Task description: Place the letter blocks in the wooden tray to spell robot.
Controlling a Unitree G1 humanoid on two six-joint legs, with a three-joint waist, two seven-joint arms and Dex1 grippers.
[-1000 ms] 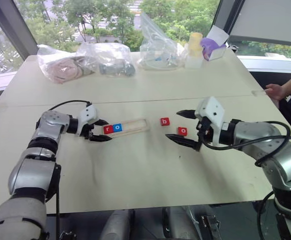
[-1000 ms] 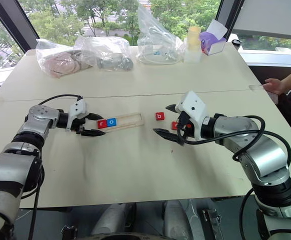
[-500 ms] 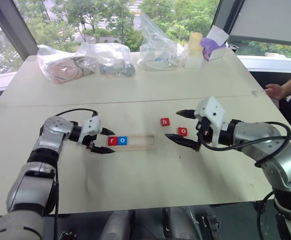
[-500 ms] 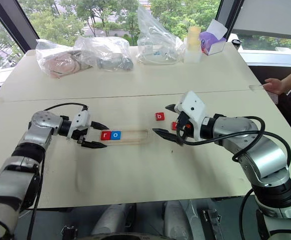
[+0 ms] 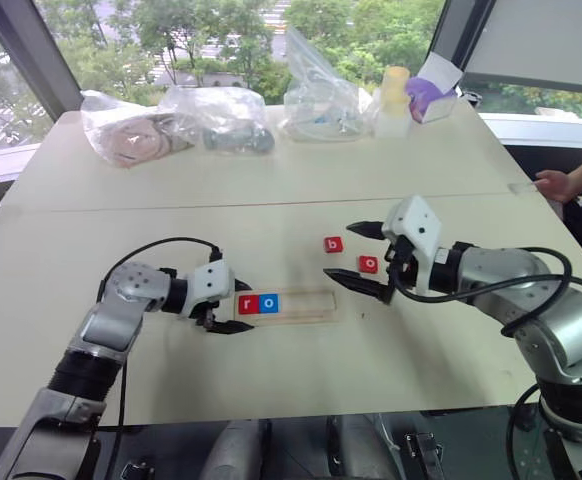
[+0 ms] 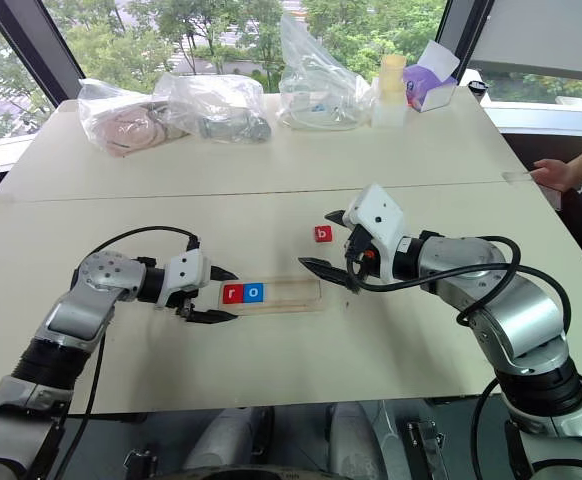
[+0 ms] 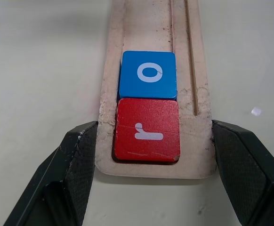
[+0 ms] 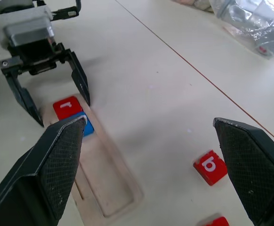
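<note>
Gripping the wooden tray [image 5: 293, 305] by its end, left gripper [image 5: 229, 306].
Right gripper [image 5: 352, 258] gapes wide at its two o'clock, empty.

Tray [image 5: 296, 305] holds r block [image 5: 248, 304], o block [image 5: 269, 303] — b block [image 5: 333, 244] behind.

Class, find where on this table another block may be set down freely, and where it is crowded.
Free: the wooden tray past the blue o; the bare table on the near side of the tray; the wide strip between the tray and the bags. Crowded: around the red b and the red block beside the right gripper.
</note>
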